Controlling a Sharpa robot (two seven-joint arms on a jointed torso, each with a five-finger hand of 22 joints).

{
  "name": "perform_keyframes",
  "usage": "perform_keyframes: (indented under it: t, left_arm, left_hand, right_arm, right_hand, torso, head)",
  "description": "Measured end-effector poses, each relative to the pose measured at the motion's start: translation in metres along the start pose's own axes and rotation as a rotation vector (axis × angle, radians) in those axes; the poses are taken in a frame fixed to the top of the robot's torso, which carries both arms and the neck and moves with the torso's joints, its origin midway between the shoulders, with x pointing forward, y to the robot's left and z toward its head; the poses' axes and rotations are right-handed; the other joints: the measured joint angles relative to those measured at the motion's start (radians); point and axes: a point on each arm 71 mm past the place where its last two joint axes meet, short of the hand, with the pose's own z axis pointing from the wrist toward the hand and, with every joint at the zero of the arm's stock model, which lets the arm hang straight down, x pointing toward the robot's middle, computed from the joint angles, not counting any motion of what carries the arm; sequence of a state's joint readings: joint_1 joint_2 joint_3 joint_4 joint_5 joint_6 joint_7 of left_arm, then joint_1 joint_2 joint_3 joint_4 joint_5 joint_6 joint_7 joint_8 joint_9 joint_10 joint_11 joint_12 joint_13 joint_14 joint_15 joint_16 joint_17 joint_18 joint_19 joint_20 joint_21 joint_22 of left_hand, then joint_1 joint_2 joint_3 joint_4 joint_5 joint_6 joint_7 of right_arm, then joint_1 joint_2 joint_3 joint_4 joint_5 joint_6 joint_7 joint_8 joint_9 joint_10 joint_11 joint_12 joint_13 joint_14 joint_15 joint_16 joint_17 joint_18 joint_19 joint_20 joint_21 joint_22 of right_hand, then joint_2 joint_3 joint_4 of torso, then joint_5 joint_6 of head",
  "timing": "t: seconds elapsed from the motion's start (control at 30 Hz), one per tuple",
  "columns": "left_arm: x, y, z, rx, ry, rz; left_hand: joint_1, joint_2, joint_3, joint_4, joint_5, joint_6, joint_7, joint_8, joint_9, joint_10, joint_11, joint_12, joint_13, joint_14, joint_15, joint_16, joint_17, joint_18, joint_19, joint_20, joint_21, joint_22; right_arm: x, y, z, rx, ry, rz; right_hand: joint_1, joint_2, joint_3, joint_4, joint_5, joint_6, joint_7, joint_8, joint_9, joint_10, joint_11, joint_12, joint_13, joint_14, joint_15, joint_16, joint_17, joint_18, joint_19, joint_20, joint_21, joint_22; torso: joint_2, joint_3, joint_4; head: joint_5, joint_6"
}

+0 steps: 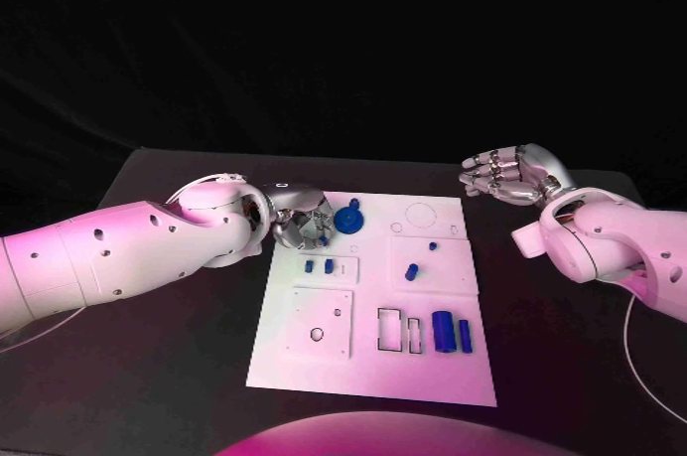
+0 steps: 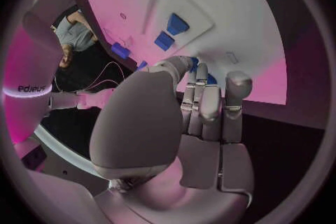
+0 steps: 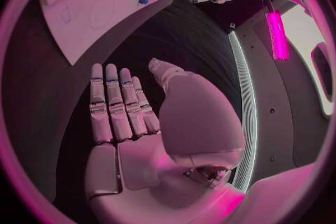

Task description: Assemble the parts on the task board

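The task board (image 1: pixel 375 377) lies lengthwise away from you down the middle of the black table (image 1: pixel 158 377), so read it from its near edge outward. Closest to you, at about 5 o'clock on the board, two long blue parts (image 1: pixel 453 333) lie side by side, their long axes running near to far, just beside two empty slots (image 1: pixel 399 331). Farther out, near the board's middle, a small blue piece (image 1: pixel 411 271) sits tilted. At about 9 o'clock, two short blue pieces (image 1: pixel 318 266) sit in their recess.

Farthest out, at about 11 o'clock, is the round blue gear (image 1: pixel 348 220). Your left hand (image 1: pixel 298 225) is right beside it at the board's left edge, fingers curled inward toward the gear. Whether it actually grips anything, you cannot tell from the head view. The gear lies just to the right of that hand, so I judge the left hand is the one placed for the next move.

Your right hand (image 1: pixel 507 174) hovers off the board's far right corner, at about 1 o'clock, well apart from every part.

The right wrist view adds what the head view blurs: the right hand (image 3: pixel 133 117) holds nothing, fingers straight and together. The left wrist view shows curled fingers (image 2: pixel 206 103) with blue between the tips, though grip remains unclear.
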State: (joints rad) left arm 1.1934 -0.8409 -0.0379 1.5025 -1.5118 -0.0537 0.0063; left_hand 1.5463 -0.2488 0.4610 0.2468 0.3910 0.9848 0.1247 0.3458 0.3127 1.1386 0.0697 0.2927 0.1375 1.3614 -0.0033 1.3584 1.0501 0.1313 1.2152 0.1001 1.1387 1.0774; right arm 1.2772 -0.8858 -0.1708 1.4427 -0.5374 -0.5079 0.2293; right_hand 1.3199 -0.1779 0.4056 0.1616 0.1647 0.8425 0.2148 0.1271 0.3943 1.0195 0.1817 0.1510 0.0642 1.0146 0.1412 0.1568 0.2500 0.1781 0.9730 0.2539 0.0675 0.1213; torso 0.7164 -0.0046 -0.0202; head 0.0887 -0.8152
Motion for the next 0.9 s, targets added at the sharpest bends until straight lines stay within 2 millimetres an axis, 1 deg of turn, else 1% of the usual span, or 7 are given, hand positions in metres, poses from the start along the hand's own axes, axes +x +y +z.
perform_keyframes:
  t: [0.2, 0.27, 0.53, 0.6, 0.63, 0.7, 0.9]
  left_arm:
    - [0.0004, -0.0010, 0.0012, 0.002, 0.005, 0.000]
    - [0.0005, -0.0016, 0.0018, 0.003, 0.007, 0.000]
    - [0.0021, -0.0025, 0.0035, 0.005, 0.019, 0.000]
    - [0.0023, -0.0027, 0.0037, 0.006, 0.020, 0.000]
    - [0.0023, -0.0028, 0.0038, 0.006, 0.021, 0.000]
    - [0.0024, -0.0028, 0.0040, 0.006, 0.022, 0.000]
    - [0.0026, -0.0023, 0.0040, 0.004, 0.025, 0.001]
  left_hand:
    - [0.000, 0.000, 0.000, 0.000, 0.000, 0.000, 0.000, 0.000, 0.000, 0.000, 0.000, -0.003, 0.000, 0.000, 0.000, 0.000, 0.000, 0.000, 0.000, 0.000, 0.000, 0.000]
    - [0.000, 0.000, 0.000, 0.000, 0.000, 0.000, 0.000, 0.000, 0.000, 0.004, -0.004, -0.006, 0.000, 0.000, 0.000, 0.000, 0.000, 0.000, 0.000, 0.000, 0.000, 0.000]
    - [0.000, 0.000, 0.000, 0.000, 0.000, 0.000, 0.000, 0.000, 0.000, 0.004, -0.004, -0.006, 0.000, 0.000, 0.000, 0.000, 0.000, 0.000, 0.000, 0.000, 0.000, 0.000]
    - [0.000, 0.000, 0.000, 0.000, 0.000, 0.002, 0.003, 0.000, 0.000, 0.007, 0.000, -0.006, 0.000, 0.000, 0.000, 0.000, 0.000, 0.000, 0.000, 0.000, 0.000, 0.001]
    - [0.000, 0.000, 0.001, -0.001, -0.002, 0.004, 0.004, 0.000, 0.001, 0.011, -0.004, -0.006, 0.000, 0.000, 0.000, 0.000, -0.001, 0.000, 0.000, 0.000, 0.000, 0.001]
    - [0.000, 0.000, 0.003, -0.003, -0.004, 0.008, 0.001, 0.000, 0.003, 0.019, -0.004, -0.006, -0.001, 0.000, 0.000, 0.000, -0.001, 0.000, 0.000, 0.000, 0.000, 0.002]
    - [0.000, 0.000, 0.003, -0.003, -0.004, 0.011, 0.004, -0.001, 0.003, 0.020, -0.005, -0.006, 0.000, 0.000, 0.000, 0.000, -0.003, 0.000, 0.000, 0.000, 0.000, 0.002]
  right_arm:
    - [0.0002, 0.0001, 0.0001, 0.000, 0.000, 0.000]
    - [0.0002, 0.0001, 0.0001, 0.000, 0.000, 0.000]
    - [0.0002, 0.0001, 0.0001, -0.001, 0.000, 0.000]
    - [0.0002, 0.0001, 0.0001, -0.001, 0.000, 0.000]
    - [0.0002, 0.0001, 0.0001, -0.001, 0.001, 0.000]
    - [0.0002, 0.0001, 0.0001, -0.001, 0.001, 0.000]
    - [0.0002, 0.0000, 0.0001, 0.000, 0.001, 0.000]
  right_hand:
    - [0.000, 0.000, -0.003, -0.003, 0.000, 0.000, 0.000, 0.000, -0.001, 0.000, 0.000, 0.000, 0.000, 0.000, 0.000, -0.004, -0.002, 0.000, 0.000, 0.000, 0.000, -0.003]
    - [0.000, 0.000, -0.004, -0.004, 0.000, 0.000, 0.000, 0.000, -0.001, 0.000, 0.000, 0.000, 0.000, 0.000, 0.000, -0.006, -0.004, 0.000, 0.000, 0.000, 0.000, -0.005]
    - [0.000, 0.000, -0.004, -0.004, 0.000, 0.000, 0.000, 0.000, -0.001, 0.000, 0.000, 0.000, 0.000, 0.000, 0.000, -0.006, -0.004, 0.000, 0.000, 0.000, 0.000, -0.005]
    - [0.000, 0.000, -0.004, -0.004, 0.000, 0.000, 0.000, 0.000, -0.001, 0.000, 0.000, 0.000, 0.000, 0.000, 0.000, -0.006, -0.004, 0.000, 0.000, 0.000, 0.000, -0.005]
    - [0.000, 0.000, -0.004, -0.004, 0.000, 0.000, 0.000, 0.000, -0.001, 0.000, 0.000, 0.000, 0.000, 0.000, 0.000, -0.006, -0.004, 0.000, 0.000, 0.000, 0.000, -0.005]
    - [0.000, 0.000, -0.004, -0.004, 0.000, 0.000, 0.000, 0.000, -0.001, 0.000, 0.000, 0.000, 0.000, 0.000, 0.000, -0.006, -0.004, 0.000, 0.000, 0.000, 0.000, -0.005]
    - [0.000, 0.000, -0.004, -0.004, 0.000, 0.000, 0.000, 0.000, -0.001, 0.000, 0.000, 0.000, 0.000, 0.000, 0.000, -0.006, -0.004, 0.000, 0.000, 0.000, 0.000, -0.005]
  torso:
    - [0.000, 0.0000, 0.0001]
    - [0.000, 0.0000, 0.0000]
    - [0.000, 0.0000, -0.0003]
    - [0.000, 0.0000, -0.0002]
    - [0.000, 0.0000, -0.0001]
    - [0.000, 0.0000, -0.0001]
    - [0.000, 0.0003, 0.0000]
  head:
    - [0.000, -0.001]
    - [0.000, -0.002]
    - [-0.001, -0.004]
    - [-0.001, -0.005]
    - [-0.002, -0.005]
    - [-0.002, -0.006]
    - [-0.002, -0.007]
